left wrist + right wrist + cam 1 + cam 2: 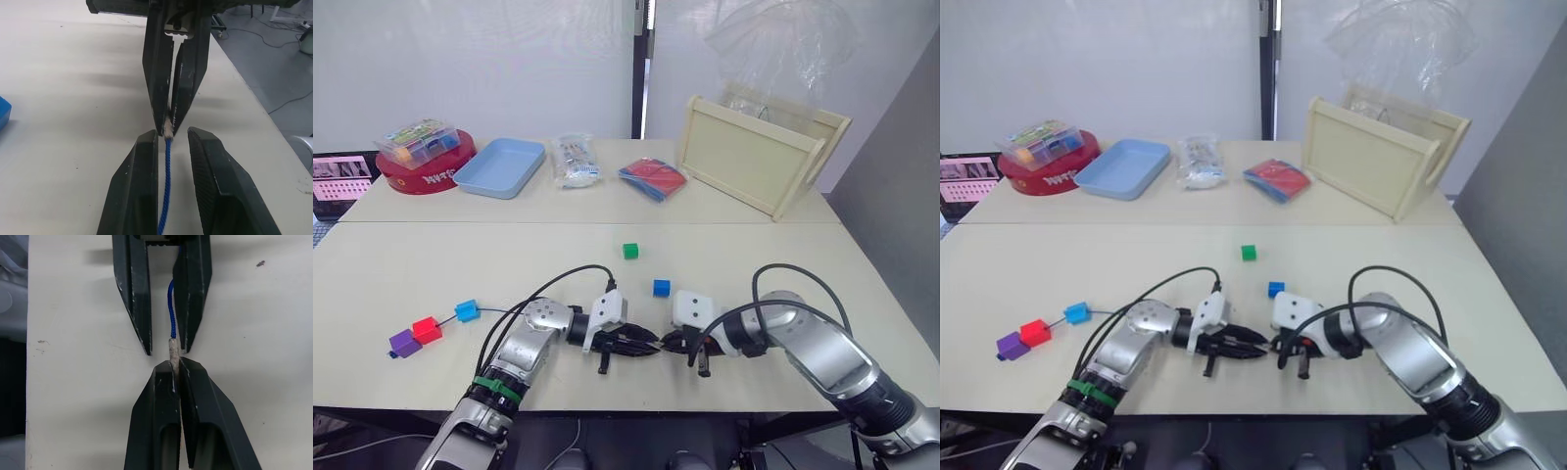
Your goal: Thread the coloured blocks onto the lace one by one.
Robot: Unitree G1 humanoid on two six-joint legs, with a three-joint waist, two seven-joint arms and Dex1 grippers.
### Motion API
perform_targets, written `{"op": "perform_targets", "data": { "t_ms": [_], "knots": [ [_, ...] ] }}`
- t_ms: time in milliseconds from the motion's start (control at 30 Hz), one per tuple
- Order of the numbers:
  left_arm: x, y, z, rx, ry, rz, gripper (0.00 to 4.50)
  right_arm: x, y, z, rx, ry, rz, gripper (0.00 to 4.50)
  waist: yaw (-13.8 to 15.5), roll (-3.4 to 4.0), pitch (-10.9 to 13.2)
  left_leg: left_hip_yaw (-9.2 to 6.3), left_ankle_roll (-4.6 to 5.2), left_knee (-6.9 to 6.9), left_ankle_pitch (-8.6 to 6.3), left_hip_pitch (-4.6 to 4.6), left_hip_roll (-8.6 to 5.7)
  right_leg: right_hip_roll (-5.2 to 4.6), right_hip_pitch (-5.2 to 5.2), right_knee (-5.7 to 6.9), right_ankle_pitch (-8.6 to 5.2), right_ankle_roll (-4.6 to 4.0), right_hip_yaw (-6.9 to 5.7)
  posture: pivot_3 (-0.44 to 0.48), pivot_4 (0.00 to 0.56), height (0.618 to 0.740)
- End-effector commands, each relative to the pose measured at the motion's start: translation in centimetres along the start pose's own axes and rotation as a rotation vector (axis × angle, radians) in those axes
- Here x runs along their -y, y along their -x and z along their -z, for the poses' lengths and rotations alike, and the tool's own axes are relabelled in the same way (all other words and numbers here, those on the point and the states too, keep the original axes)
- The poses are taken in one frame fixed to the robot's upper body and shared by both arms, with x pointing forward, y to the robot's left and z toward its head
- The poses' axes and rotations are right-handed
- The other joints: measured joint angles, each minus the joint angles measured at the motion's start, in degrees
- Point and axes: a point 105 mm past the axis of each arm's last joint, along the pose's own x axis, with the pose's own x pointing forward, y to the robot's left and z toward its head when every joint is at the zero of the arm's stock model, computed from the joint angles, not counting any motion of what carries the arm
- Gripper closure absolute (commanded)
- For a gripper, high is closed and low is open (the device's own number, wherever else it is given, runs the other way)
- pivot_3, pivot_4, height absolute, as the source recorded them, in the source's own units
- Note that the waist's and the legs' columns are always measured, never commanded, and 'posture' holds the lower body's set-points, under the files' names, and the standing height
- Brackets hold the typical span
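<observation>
Tip-to-tip over the desk [431,264], the right end effector [175,363] is clenched on the lace [170,308] at its pale tip while the left end effector [168,137] sits released around it, so keep that pinch steady before fetching the darker blue block [661,288].

On the far left of my worktop [372,274] stands a round red tin [426,174], and on its side I see white letters. I can make out something like "WITO", but the rest is too small and I cannot read it with certainty. The clear packet [575,160] at the far side has some print on it, too small for reading. I find no other text, number or sign that I can read.
</observation>
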Motion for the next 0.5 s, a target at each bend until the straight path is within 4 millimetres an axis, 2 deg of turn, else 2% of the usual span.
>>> {"op": "perform_targets", "data": {
  "t_ms": [33,500],
  "knots": [
    [-0.13,0.26,-0.78,0.015,-0.037,-0.015,3.50,0.02,0.38,-0.71,0.019,0.025,0.009,4.50,0.0,0.00,0.0,0.00,0.00,0.00,0.00,0.00,0.00,0.00,0.00,0.00,0.00,0.00,0.00,0.000,0.150,0.740],
    [0.06,-0.57,-0.92,0.031,-0.034,-0.001,3.50,-0.13,0.22,-0.84,0.025,0.025,0.001,4.50,0.0,0.00,0.0,0.00,0.00,0.00,0.00,0.00,-0.01,-0.01,0.00,0.00,0.00,0.00,0.00,0.000,0.150,0.740]
  ]
}}
